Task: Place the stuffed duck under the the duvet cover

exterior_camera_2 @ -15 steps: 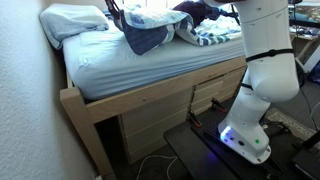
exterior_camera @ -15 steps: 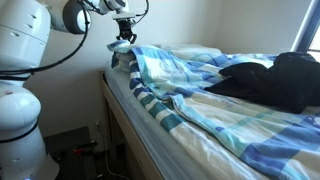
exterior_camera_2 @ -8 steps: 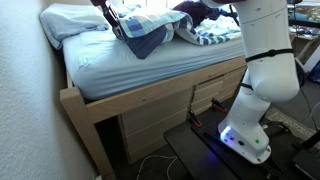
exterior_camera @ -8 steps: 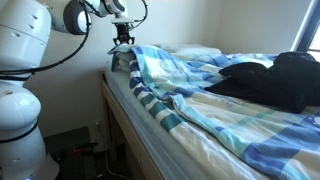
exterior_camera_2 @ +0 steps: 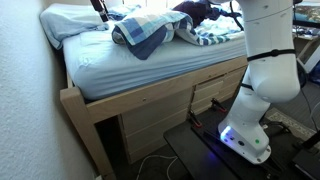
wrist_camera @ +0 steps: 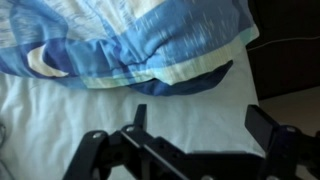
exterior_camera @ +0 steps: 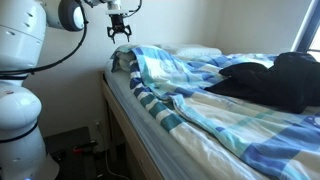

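Observation:
The duvet cover (exterior_camera: 200, 90), in light blue, white and darker blue stripes, lies rumpled across the bed. Its folded corner (exterior_camera_2: 145, 32) rests on the sheet near the bed's head end. In the wrist view the duvet cover (wrist_camera: 130, 40) fills the upper part, with bare white sheet (wrist_camera: 110, 100) below it. My gripper (exterior_camera: 120, 28) hangs open above that corner, clear of the cloth, and shows at the top edge in an exterior view (exterior_camera_2: 100, 8). Nothing is between the two dark fingers of the gripper (wrist_camera: 200, 125). The stuffed duck is hidden.
A black bundle (exterior_camera: 270, 78) lies on the duvet further down the bed. A white pillow (exterior_camera_2: 70, 20) sits at the head end by the wall. The wooden bed frame (exterior_camera_2: 150, 100) has drawers below, and the robot base (exterior_camera_2: 250, 135) stands beside it.
The gripper has opened, let go of the duvet corner and risen. The lifted corner has dropped onto the sheet.

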You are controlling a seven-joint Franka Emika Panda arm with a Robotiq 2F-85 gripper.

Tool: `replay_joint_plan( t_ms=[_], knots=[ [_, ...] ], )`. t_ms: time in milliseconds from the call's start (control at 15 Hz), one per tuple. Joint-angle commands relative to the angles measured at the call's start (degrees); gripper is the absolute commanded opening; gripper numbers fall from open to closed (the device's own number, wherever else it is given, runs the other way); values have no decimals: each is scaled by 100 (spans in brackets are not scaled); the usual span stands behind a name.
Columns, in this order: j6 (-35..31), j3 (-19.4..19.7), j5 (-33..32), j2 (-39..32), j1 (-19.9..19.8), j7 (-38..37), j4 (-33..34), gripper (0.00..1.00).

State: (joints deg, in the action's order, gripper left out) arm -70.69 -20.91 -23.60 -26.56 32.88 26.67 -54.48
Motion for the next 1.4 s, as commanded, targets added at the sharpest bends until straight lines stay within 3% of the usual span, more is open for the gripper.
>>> replay_joint_plan(
  t_ms=[0, 733, 1200, 1267, 1333],
  knots=[
    [-476, 41, -77, 309, -80, -204, -30, 100],
    [-1623, 341, -467, 1104, -523, -1057, -534, 100],
    [-2726, 476, -422, 2048, -933, -1946, -1837, 100],
    [-2317, 418, -450, 1462, -795, -1643, -984, 100],
    [-2363, 424, -448, 1533, -815, -1681, -1085, 100]
  ],
)
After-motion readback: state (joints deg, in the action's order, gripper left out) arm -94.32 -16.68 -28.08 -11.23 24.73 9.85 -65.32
